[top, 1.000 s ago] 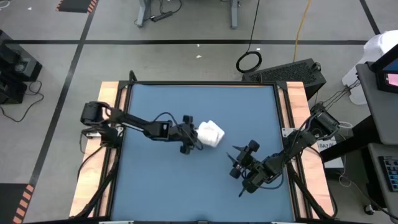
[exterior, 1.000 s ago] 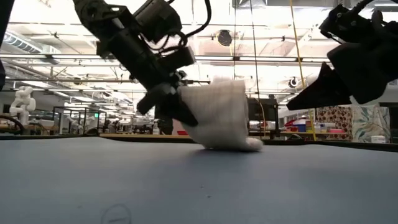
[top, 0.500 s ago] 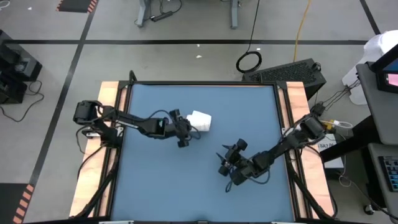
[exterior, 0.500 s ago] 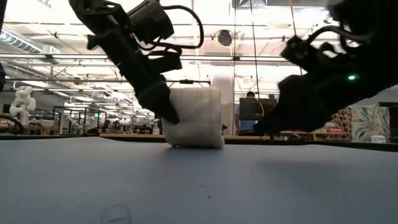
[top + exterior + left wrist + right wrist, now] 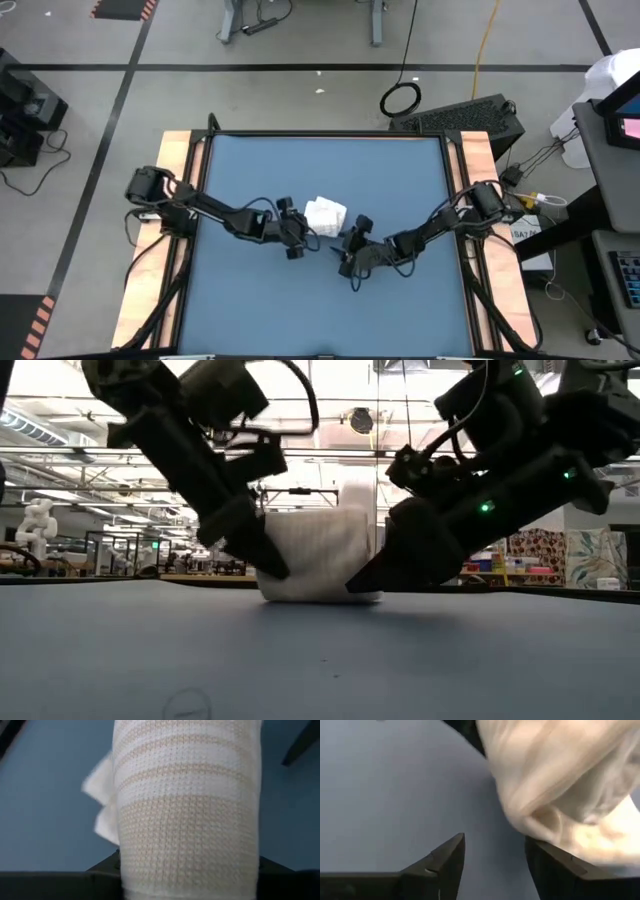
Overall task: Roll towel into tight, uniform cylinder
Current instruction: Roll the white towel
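The white towel [image 5: 325, 213] is a short thick roll lying on its side on the blue table [image 5: 260, 300], near the middle. In the low view the towel [image 5: 318, 555] rests level on its underside. My left gripper [image 5: 298, 226] comes from the table's left and is shut on the roll, which fills the left wrist view [image 5: 190, 795]. My right gripper [image 5: 346, 250] comes from the right, low over the table, and stands open at the roll's near right end [image 5: 560, 780]. My left gripper holds the roll's left end pinched across its width; a dark finger [image 5: 102, 867] shows on either side of the roll [image 5: 190, 845]. The fingers slant down from the table's left [image 5: 262, 555]. The roll's underside lies on the table. My right gripper has one finger [image 5: 555, 865] right under the roll's loose end [image 5: 570, 840]; whether it touches, I cannot tell.
Bare blue table lies all around the roll. Wooden rails [image 5: 175, 240] run along the table's left and right sides. A black cable coil [image 5: 400, 98] and grey equipment [image 5: 470, 115] lie on the floor beyond the far edge.
My left gripper has rolled its wrist and sunk a little with the towel, which was tilted with one end raised and now lies level on the table. My right gripper has gone toward the table's left and down, up to the towel's right end.
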{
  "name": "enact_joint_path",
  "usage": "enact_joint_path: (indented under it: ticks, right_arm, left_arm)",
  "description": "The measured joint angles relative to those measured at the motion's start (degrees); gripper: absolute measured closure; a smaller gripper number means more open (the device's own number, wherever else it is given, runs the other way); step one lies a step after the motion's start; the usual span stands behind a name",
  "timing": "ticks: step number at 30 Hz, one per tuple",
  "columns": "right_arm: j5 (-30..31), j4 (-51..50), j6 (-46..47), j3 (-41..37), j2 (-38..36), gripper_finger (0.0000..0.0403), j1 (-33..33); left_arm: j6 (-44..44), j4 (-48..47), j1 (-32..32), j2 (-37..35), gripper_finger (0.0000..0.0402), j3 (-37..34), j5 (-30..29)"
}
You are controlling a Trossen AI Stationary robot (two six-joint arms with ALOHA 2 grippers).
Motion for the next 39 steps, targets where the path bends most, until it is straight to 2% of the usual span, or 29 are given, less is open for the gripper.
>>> enact_joint_path:
  ticks: [8,17,19,22,24,28,32,35,39]
  right_arm:
    - [-0.82,-8.74,4.37,0.20,-0.39,0.0229,-0.48]
    - [3.89,-15.66,5.12,0.00,-2.93,0.0231,0.39]
    - [3.24,-17.91,5.16,-0.07,-4.41,0.0231,1.26]
    - [-1.50,-18.79,4.65,-0.10,-6.73,0.0231,3.57]
    - [-2.01,-17.50,4.53,-0.10,-7.27,0.0231,5.24]
    - [3.95,-10.41,0.77,-0.05,-5.95,0.0231,7.02]
    - [3.36,-1.32,-2.45,-2.14,-2.97,0.0232,5.89]
    - [5.02,3.63,-1.36,-4.55,-1.16,0.0232,4.84]
    - [6.89,5.13,2.42,-7.58,-0.58,0.0232,4.45]
  left_arm:
    - [2.33,5.86,-1.84,3.58,0.0224,0.00,0.11]
    - [7.01,6.31,-2.01,2.75,0.0224,0.04,0.59]
    - [6.61,6.42,-1.33,2.75,0.0224,0.04,0.65]
    - [5.64,6.79,-0.81,2.75,0.0224,0.04,0.62]
    - [5.67,7.95,-0.87,2.75,0.0224,0.04,0.62]
    - [5.72,9.33,-0.92,2.75,0.0224,0.04,1.87]
    - [5.99,9.54,-0.94,2.80,0.0224,0.04,2.48]
    - [5.99,9.23,-0.94,2.80,0.0224,0.04,5.05]
    - [7.12,9.58,-0.99,3.16,0.0224,0.04,8.97]
